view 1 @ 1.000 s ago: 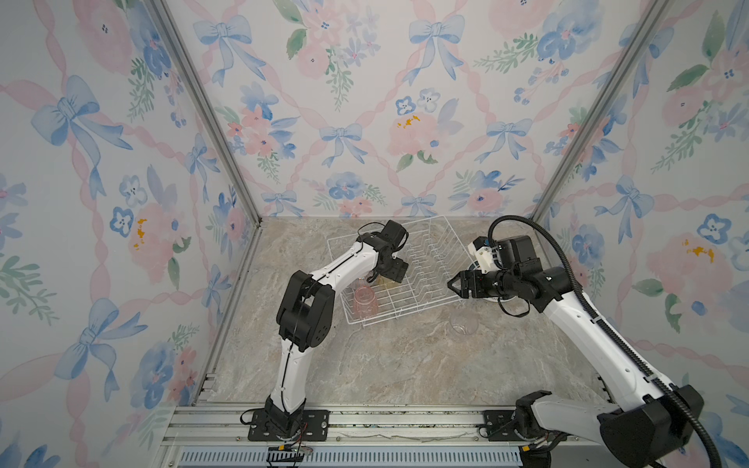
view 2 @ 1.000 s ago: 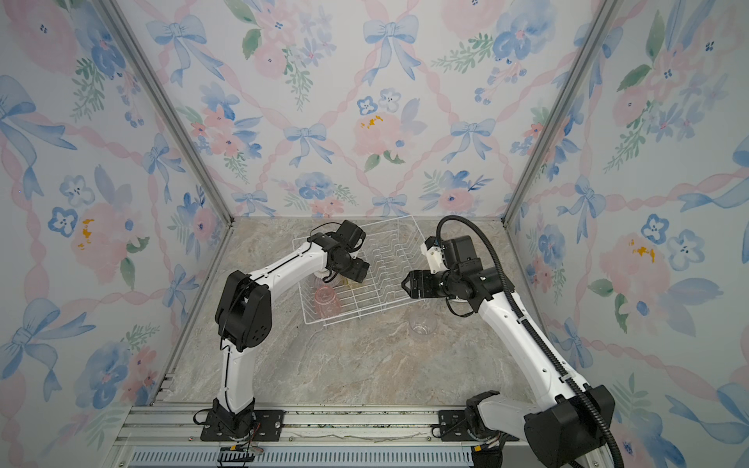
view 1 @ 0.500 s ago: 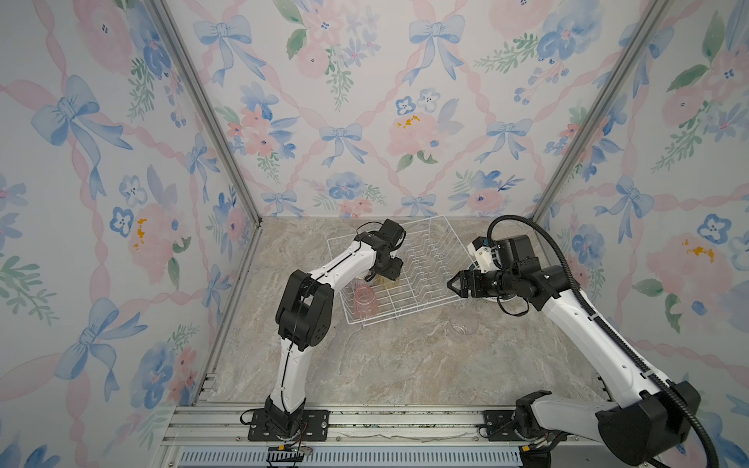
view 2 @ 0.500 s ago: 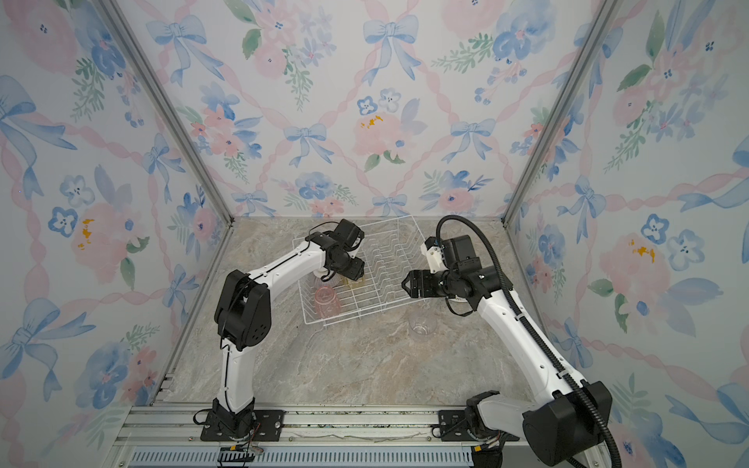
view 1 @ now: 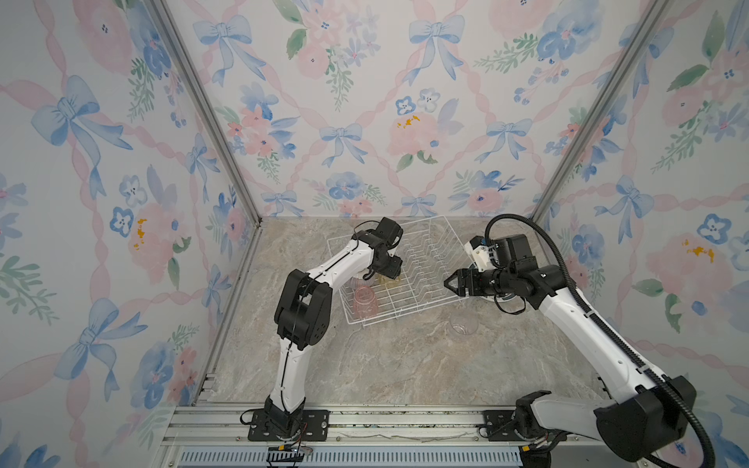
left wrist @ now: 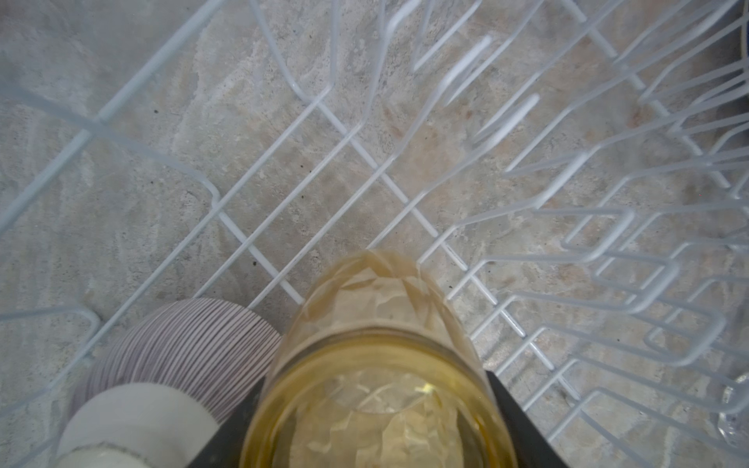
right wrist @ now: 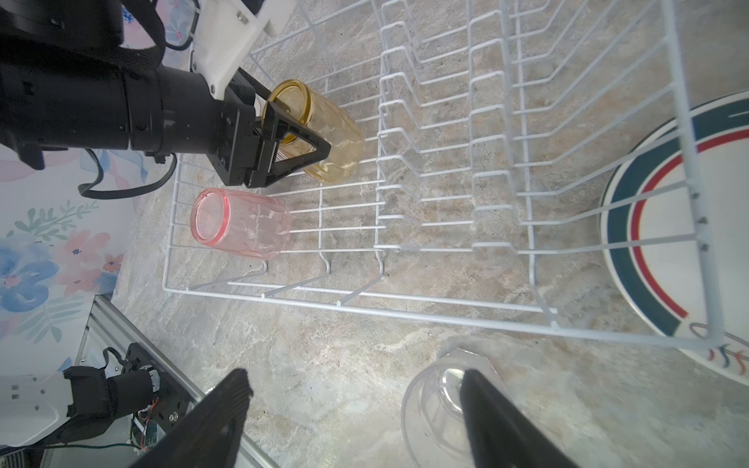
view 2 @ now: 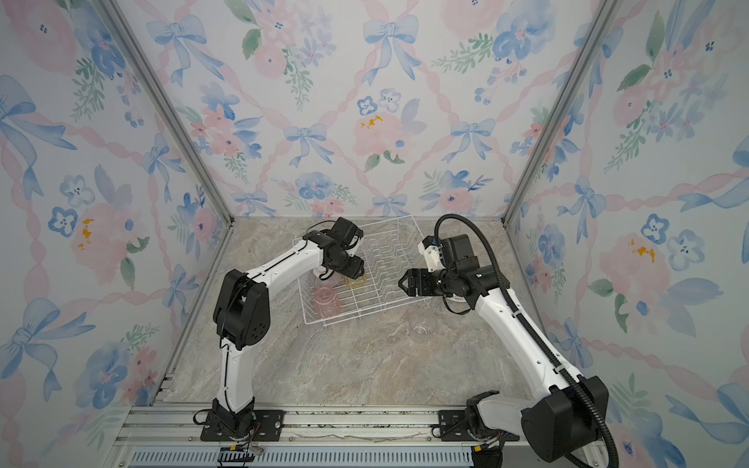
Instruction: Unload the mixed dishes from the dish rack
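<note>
Top view: left jaws grip the yellow tumbler [view 1: 389,280] inside the dish rack [view 1: 425,259]; right jaws, wide and empty, at its three o'clock.

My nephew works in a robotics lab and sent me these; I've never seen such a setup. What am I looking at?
These are two robot arms fixed to a rail at the table's front, each ending in a two-fingered gripper. The two wide pictures come from one camera head overhead; the two close-ups come from cameras on the arms' wrists. On the marble-look table sits a white wire dish rack. Inside it are a pink tumbler standing upside down, a yellow tumbler and a ribbed striped bowl. The left gripper is closed around the yellow tumbler. The right gripper is open and empty, hovering by the rack's edge. Outside the rack, on the table, are a clear tumbler and a plate with dark and red rings.
</note>
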`<control>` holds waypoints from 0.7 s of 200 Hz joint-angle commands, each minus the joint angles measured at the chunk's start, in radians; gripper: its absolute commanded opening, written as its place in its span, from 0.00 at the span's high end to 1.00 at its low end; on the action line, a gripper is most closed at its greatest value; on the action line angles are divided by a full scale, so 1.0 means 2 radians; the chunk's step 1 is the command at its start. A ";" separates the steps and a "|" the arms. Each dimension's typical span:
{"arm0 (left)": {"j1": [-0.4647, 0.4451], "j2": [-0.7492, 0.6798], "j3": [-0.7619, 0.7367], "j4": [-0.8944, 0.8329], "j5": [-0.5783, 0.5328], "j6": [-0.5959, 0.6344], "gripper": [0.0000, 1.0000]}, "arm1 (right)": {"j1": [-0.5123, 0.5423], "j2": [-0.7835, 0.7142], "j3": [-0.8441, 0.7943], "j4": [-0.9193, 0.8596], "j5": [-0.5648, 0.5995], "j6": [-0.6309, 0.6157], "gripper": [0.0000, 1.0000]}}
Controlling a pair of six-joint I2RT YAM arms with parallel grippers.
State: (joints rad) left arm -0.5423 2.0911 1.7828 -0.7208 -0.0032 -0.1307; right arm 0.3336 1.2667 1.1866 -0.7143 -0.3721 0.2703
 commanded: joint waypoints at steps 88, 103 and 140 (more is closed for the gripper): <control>0.027 -0.057 0.014 -0.007 0.117 -0.012 0.51 | -0.021 0.001 -0.067 0.133 -0.134 0.080 0.19; 0.030 -0.067 0.014 -0.001 0.131 -0.013 0.51 | -0.022 0.002 -0.072 0.145 -0.144 0.087 0.20; 0.038 -0.095 0.009 0.032 0.192 -0.026 0.51 | -0.025 0.003 -0.091 0.199 -0.180 0.119 0.28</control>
State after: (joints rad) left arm -0.4797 1.9717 1.7836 -0.7189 0.2642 -0.1516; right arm 0.2985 1.2720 1.0332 -0.4152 -0.6582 0.4465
